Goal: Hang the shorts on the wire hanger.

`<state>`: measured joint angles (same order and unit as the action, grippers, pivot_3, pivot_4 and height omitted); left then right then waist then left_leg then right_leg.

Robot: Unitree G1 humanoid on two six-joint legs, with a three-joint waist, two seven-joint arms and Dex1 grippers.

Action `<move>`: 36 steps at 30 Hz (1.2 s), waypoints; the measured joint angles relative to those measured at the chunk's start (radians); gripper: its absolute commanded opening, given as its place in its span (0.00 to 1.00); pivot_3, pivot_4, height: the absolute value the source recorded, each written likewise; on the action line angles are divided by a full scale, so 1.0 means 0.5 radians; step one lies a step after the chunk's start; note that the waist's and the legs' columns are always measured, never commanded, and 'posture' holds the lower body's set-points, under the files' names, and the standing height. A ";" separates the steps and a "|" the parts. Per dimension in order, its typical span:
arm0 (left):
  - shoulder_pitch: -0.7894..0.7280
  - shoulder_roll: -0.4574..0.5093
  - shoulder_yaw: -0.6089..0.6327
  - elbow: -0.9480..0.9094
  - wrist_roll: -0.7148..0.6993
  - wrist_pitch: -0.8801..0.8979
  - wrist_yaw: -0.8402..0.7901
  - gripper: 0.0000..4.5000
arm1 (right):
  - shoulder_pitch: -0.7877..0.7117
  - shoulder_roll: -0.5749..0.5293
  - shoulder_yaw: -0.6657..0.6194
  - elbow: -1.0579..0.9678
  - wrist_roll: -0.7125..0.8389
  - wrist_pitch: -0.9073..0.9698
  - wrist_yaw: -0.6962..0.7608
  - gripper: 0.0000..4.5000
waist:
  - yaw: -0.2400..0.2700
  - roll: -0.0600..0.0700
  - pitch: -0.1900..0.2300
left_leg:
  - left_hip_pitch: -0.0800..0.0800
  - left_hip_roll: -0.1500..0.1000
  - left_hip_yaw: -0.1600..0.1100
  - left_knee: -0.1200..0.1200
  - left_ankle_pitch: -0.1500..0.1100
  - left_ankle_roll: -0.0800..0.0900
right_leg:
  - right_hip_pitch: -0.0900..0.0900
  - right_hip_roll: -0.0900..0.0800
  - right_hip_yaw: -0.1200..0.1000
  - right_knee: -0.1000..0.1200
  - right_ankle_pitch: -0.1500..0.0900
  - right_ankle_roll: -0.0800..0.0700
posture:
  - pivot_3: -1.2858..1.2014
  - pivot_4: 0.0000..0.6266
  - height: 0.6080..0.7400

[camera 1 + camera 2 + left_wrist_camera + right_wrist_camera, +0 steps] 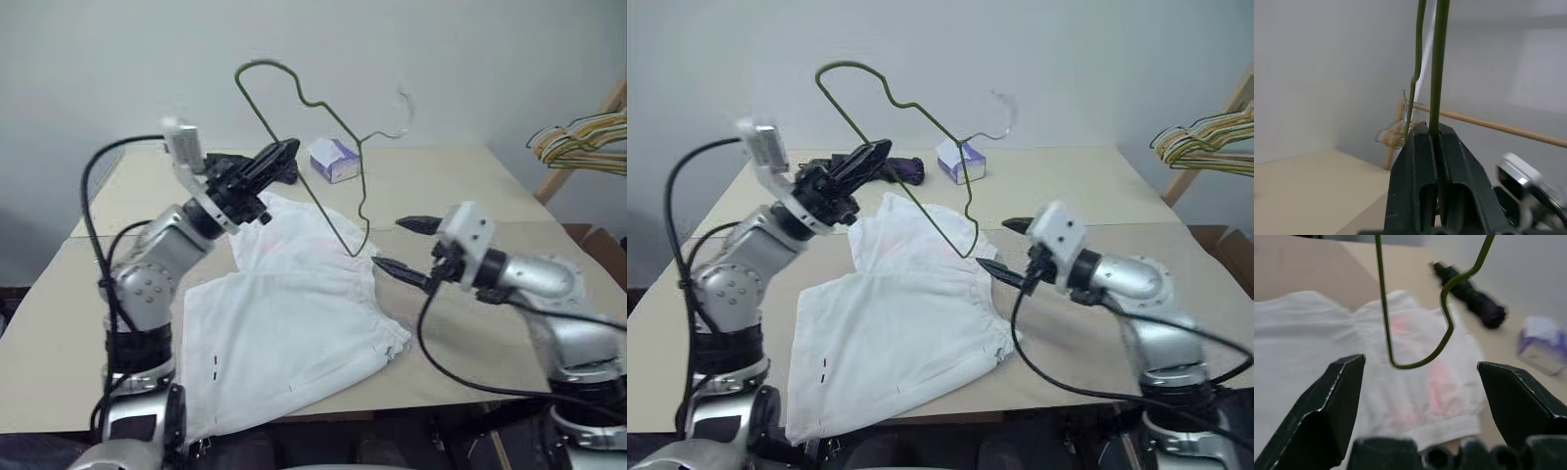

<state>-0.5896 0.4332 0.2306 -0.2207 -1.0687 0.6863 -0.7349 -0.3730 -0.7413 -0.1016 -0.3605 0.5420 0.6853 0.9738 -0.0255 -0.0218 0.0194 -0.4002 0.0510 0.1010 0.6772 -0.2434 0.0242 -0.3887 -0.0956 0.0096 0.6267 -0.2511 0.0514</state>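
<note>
Task status: early stage, hanging not yet done. Wire hanger (312,147) raised clear of the table (460,186), in the upper centre of the left eye frame, tilted, with its lower corner just above the waistband. Left gripper (277,157) clamped fully on the hanger's wire, at centre left of that frame. Right gripper (409,247) at centre right, jaws spread wide, holding nothing, just beside the hanger's lower corner and the waistband edge. Shorts (289,313) spread flat on the table at lower centre, not threaded on the wire. Remaining, by judgement: lift part of the shorts, pass it over the hanger's wire, release. Tissue box (334,159) beyond, uninvolved.
</note>
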 measured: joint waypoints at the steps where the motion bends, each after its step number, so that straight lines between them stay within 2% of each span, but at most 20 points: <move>1: -0.003 0.046 0.020 0.008 -0.050 0.019 -0.135 0.00 | -0.070 -0.042 -0.012 0.063 0.134 0.139 0.081 0.97 | -0.007 0.000 0.000 | 0.001 0.001 0.001 0.000 0.000 0.000 | 0.000 0.000 0.000 0.000 0.000 -0.001 | 0.52 0.00 1.00; 4: -0.041 0.126 0.056 0.068 -0.164 0.028 -0.504 0.00 | -0.232 -0.159 -0.012 0.271 0.433 0.476 0.340 0.97 | -0.011 0.000 0.000 | 0.001 0.000 -0.001 0.000 0.000 0.001 | 0.002 0.000 -0.001 0.000 0.000 -0.001 | 0.52 0.00 1.00; 6: -0.044 0.156 0.079 0.089 -0.220 0.028 -0.666 0.00 | -0.252 -0.195 0.017 0.352 0.514 0.547 0.477 0.97 | -0.007 -0.001 0.000 | 0.000 0.000 0.000 0.000 -0.001 0.001 | 0.001 0.000 -0.001 -0.001 0.000 0.000 | 0.52 0.00 1.00; 9: -0.044 0.148 0.094 0.090 -0.231 0.021 -0.727 0.00 | -0.249 -0.215 0.127 0.376 0.515 0.553 0.587 0.97 | -0.003 -0.001 0.001 | -0.001 0.000 -0.001 0.001 -0.001 0.002 | 0.000 0.000 0.000 -0.001 0.000 0.000 | 0.52 0.00 1.00; 19: -0.012 0.058 0.081 0.063 -0.175 -0.061 -0.675 0.00 | -0.282 -0.017 0.221 0.226 0.472 0.478 0.377 0.97 | 0.019 -0.001 0.001 | -0.003 0.000 -0.001 0.001 -0.001 0.002 | -0.001 0.000 0.000 0.000 0.000 0.001 | 0.52 0.00 1.00; 31: 0.050 0.015 0.052 0.030 -0.118 -0.072 -0.630 0.00 | -0.303 -0.012 0.301 0.199 0.411 0.434 0.351 0.97 | 0.024 -0.001 0.001 | -0.003 0.000 -0.001 0.002 -0.001 0.002 | -0.001 0.000 0.000 0.000 0.000 0.001 | 0.52 0.00 1.00; 34: 0.065 0.006 0.051 0.028 -0.116 -0.072 -0.626 0.00 | -0.303 -0.011 0.335 0.197 0.409 0.430 0.358 0.84 | 0.023 -0.001 0.001 | -0.003 0.000 -0.001 0.002 -0.001 0.002 | -0.001 0.000 0.000 0.000 0.000 0.001 | 0.52 0.00 1.00; 36: 0.073 0.000 0.051 0.025 -0.109 -0.077 -0.615 0.00 | -0.305 -0.011 0.335 0.197 0.406 0.422 0.359 0.69 | 0.023 -0.001 0.001 | -0.003 0.000 -0.001 0.002 -0.001 0.002 | -0.001 0.000 0.000 0.000 0.000 0.001 | 0.52 0.00 1.00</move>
<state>-0.5531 0.4332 0.2560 -0.2083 -1.1234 0.6476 -1.0426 -0.5255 -0.7469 0.0659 -0.2619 0.7452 0.8962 1.1531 -0.0138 -0.0225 0.0198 -0.4019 0.0511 0.1007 0.6780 -0.2439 0.0250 -0.3894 -0.0956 0.0094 0.6267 -0.2511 0.0518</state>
